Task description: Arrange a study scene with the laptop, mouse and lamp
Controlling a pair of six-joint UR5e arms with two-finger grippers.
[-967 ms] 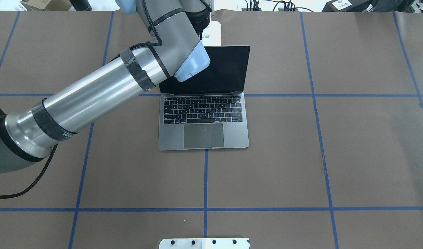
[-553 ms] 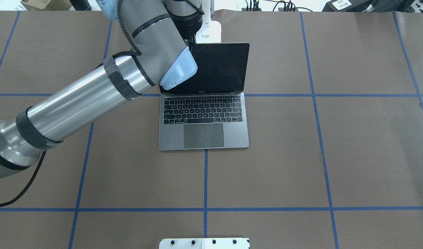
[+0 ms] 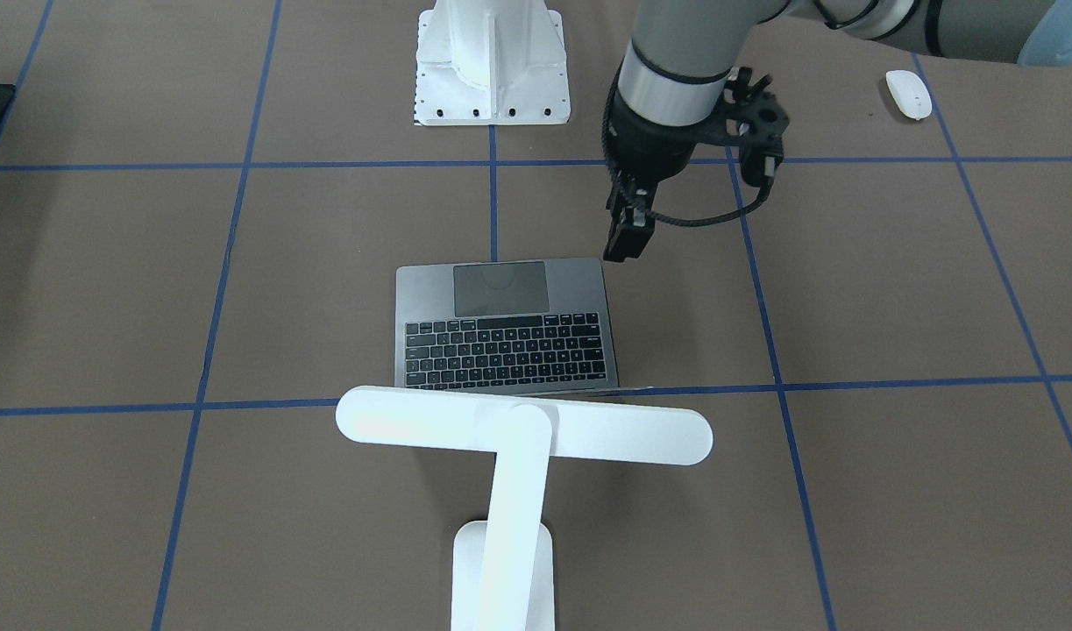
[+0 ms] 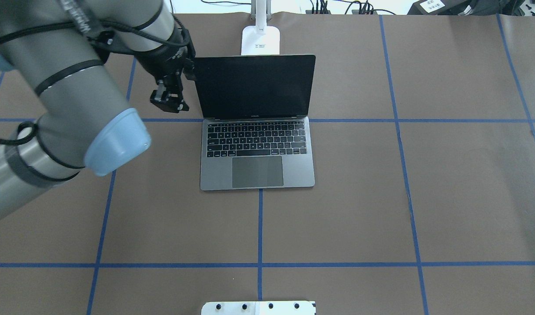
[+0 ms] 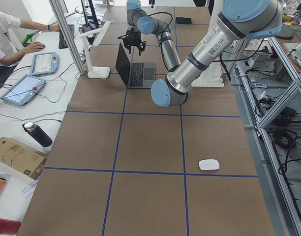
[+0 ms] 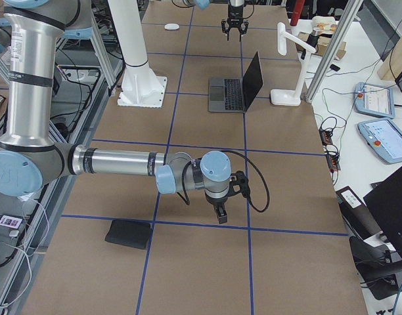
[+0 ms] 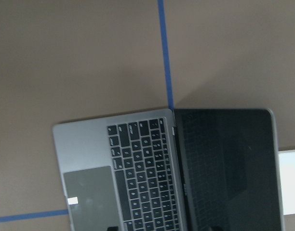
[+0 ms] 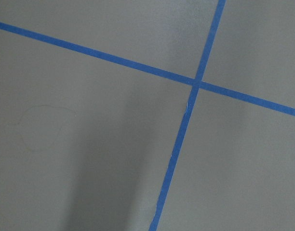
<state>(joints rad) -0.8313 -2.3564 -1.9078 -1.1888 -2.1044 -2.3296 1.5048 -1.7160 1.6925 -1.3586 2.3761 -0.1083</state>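
- laptop (image 4: pixel 257 148) at centre of table (image 4: pixel 424 197), keyboard toward the robot
- lamp (image 3: pixel 518 438) just behind its screen, on the far side from the robot
- pedestal (image 3: pixel 492 61) on the robot's side of the laptop
- mouse (image 3: pixel 908 94) well off to the robot's left
- left gripper (image 4: pixel 168 103) just beside the laptop's left edge

The laptop (image 4: pixel 257 170) is dark grey with black keys and a black screen. The lamp (image 3: pixel 522 434), mouse (image 3: pixel 908 94) and pedestal (image 3: pixel 492 53) are white. The table (image 4: pixel 468 197) is brown with a blue grid. The mat (image 6: pixel 129 233) is black.
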